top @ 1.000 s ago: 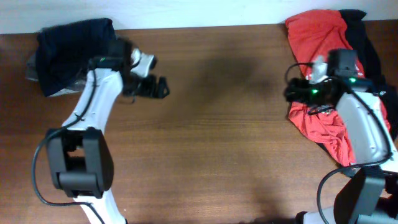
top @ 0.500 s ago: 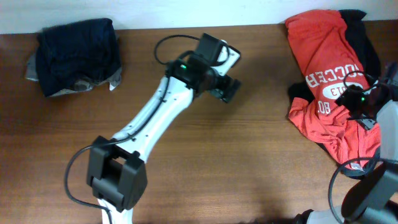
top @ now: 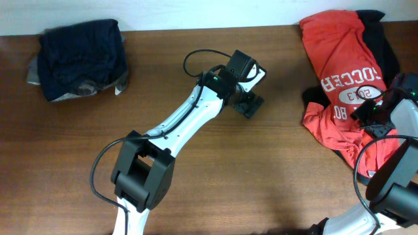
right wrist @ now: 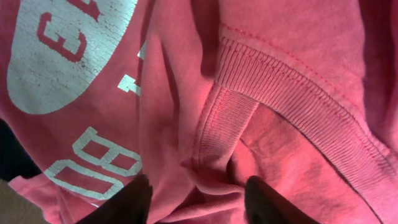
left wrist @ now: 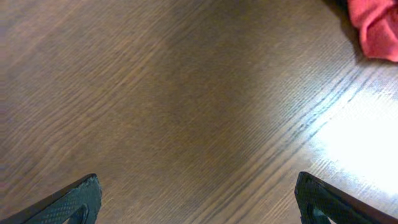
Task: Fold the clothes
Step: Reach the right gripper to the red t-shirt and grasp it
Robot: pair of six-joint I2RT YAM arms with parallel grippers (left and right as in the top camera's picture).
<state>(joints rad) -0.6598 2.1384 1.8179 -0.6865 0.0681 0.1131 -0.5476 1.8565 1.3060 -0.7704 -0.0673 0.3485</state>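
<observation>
1. The T-shirt (top: 333, 39) lies crumpled at the far right corner of the table (top: 261, 183). It is lettering up and partly draped over a black garment (top: 385, 46). It is not spread yet, so I judge the step in hand to be getting a hold on it and pulling it out flat.
2. My right gripper (top: 369, 114) is down on the shirt by the table's right edge. In its wrist view the fingers (right wrist: 134, 199) stand partway apart, astride a ridge of red cloth just under a ribbed band (right wrist: 298, 106). I cannot tell whether they pinch it.
3. For a good grasp I would aim at that ribbed band. It looks firmer than the loose fold and should not slip out.
4. I would keep the bite shallow, so the black garment underneath is not caught too.
5. My left gripper (top: 251, 104) hangs wide open over bare wood at the table's middle, holding nothing. I would take it to the shirt's near edge for a second hold.
6. Then I would drag low toward the table's middle. The dark navy pile (top: 81, 55) at the table's far left corner is well clear.
</observation>
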